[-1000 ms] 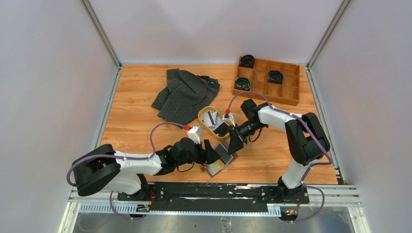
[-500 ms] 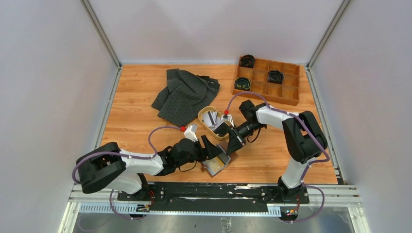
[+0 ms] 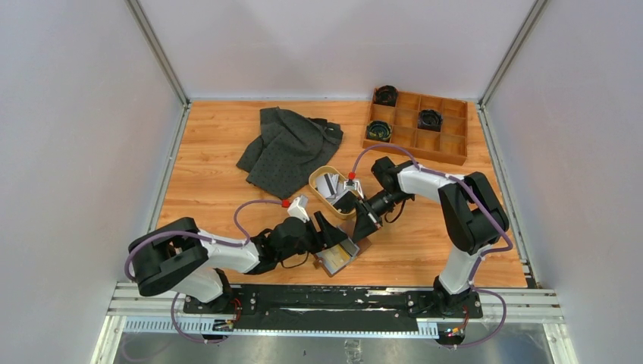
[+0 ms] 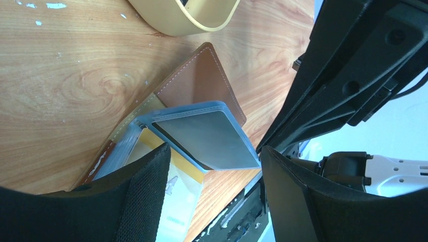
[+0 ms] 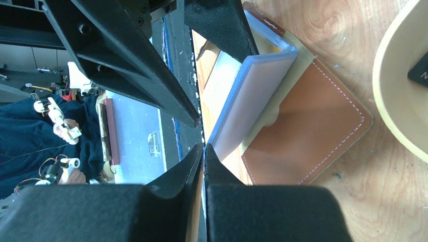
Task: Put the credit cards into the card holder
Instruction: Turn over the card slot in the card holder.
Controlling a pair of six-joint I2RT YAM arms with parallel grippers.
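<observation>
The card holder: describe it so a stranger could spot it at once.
On the wooden table, go to the middle of the near side. Just nearer than the oval tan tray lies the card holder: a small brown leather wallet with pale stitching, lying open, a blue-edged grey panel lifted from it.

A grey plastic sleeve stands tilted in the open brown card holder (image 4: 202, 80) on the tabletop (image 4: 65, 75), between the left pincer's (image 4: 214, 166) spread fingers (image 4: 144, 201). The right pincer (image 4: 264, 148) meets its corner.
</observation>
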